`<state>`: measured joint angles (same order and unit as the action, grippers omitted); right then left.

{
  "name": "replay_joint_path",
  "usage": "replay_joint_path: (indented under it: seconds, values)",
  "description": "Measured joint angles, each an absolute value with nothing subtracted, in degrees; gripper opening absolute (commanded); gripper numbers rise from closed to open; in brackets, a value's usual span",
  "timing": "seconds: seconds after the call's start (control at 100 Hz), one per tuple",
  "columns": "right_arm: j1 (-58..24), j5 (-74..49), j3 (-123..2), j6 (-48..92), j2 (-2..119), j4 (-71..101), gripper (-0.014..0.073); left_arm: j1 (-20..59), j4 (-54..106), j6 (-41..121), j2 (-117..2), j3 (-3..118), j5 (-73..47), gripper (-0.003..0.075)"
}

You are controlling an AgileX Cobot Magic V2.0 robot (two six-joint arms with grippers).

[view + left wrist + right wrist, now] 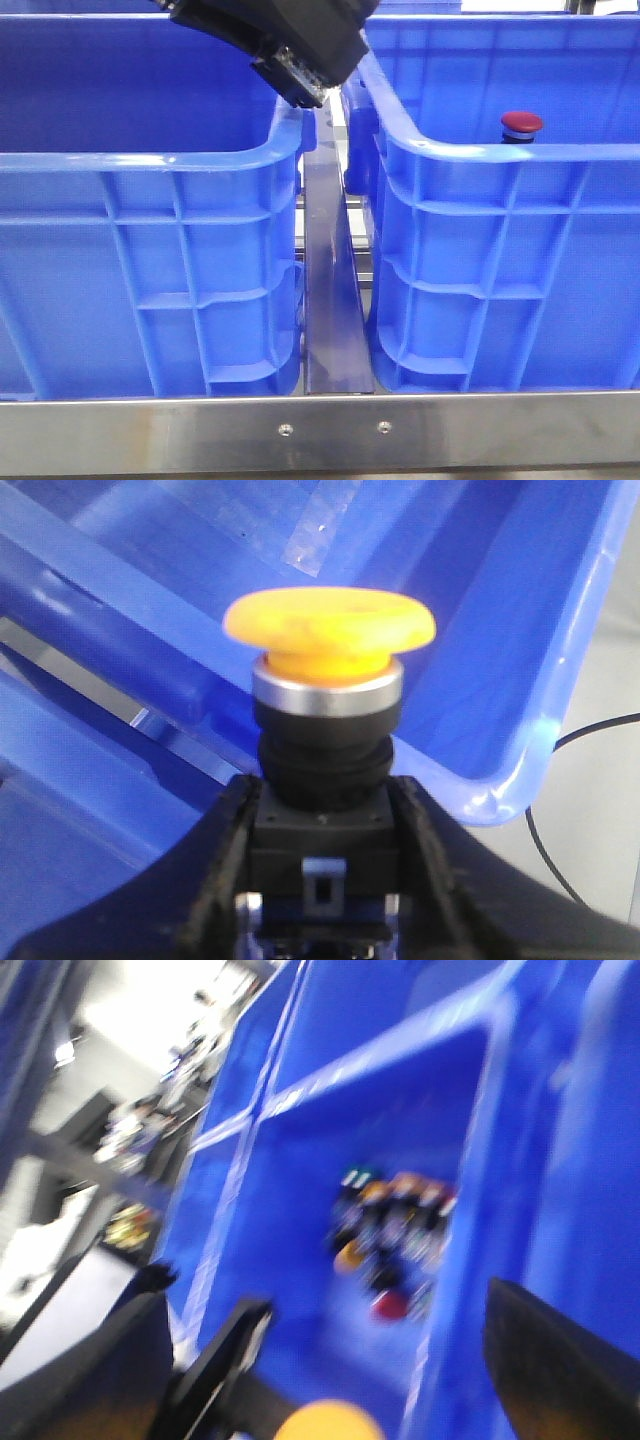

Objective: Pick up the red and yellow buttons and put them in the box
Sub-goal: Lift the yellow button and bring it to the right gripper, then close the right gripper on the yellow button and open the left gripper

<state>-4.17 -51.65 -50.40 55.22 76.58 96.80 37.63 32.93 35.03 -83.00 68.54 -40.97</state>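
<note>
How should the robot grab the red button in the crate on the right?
Probably from straight above, since the crate walls block the sides. The red button seems to stand upright with its cap on top, so the fingers could close on the narrower body just under the cap. The left gripper holds the yellow button that way, by its dark body.

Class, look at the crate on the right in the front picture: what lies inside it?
Over the near wall of the right crate, only a red button shows. That wall hides the floor. The blurred right wrist view shows a small heap of parts, too smeared to name.
</note>
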Motion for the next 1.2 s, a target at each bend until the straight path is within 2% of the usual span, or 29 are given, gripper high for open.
replay_joint_path:
  seconds: [0.24, 0.62, 0.71, 0.83, 0.86, 0.97, 1.02, 1.07, 1.2]
  values:
    - [-4.54, -58.56, -50.4, 52.97, 80.71, 93.89, 0.0646, 37.63, 32.93, 35.03, -83.0, 68.54, -40.97, -0.002]
    - [-12.67, -53.53, -50.4, 53.3, 80.84, 91.43, 0.0632, 37.63, 32.93, 35.03, -83.0, 68.54, -40.97, -0.002]
    - [-12.67, -52.98, -50.4, 53.47, 80.84, 91.43, 0.0538, 37.63, 32.93, 35.03, -83.0, 68.54, -40.97, -0.002]
    - [-12.67, -52.63, -50.4, 53.7, 80.84, 91.43, 0.0317, 37.63, 32.93, 35.03, -83.0, 68.54, -40.97, -0.002]
    - [-12.67, -52.65, -50.4, 53.7, 80.84, 91.43, 0.0237, 37.63, 32.93, 35.03, -83.0, 68.54, -40.97, -0.002]
    - [-12.67, -52.29, -50.4, 53.85, 80.97, 91.2, 0.0105, 37.72, 33.16, 35.03, -83.0, 68.54, -41.35, -0.0011]
    - [-12.67, -52.29, -50.4, 53.85, 80.97, 91.2, 0.0087, 37.72, 33.16, 35.03, -83.0, 68.54, -41.46, 0.0025]
    - [-12.67, -52.29, -50.4, 53.85, 80.97, 91.2, 0.009, 37.72, 33.16, 35.03, -83.0, 68.54, -41.46, 0.0097]
    - [-12.67, -52.64, -50.4, 53.85, 81.05, 91.2, 0.0091, 37.72, 33.16, 35.03, -83.0, 68.64, -42.25, 0.0391]
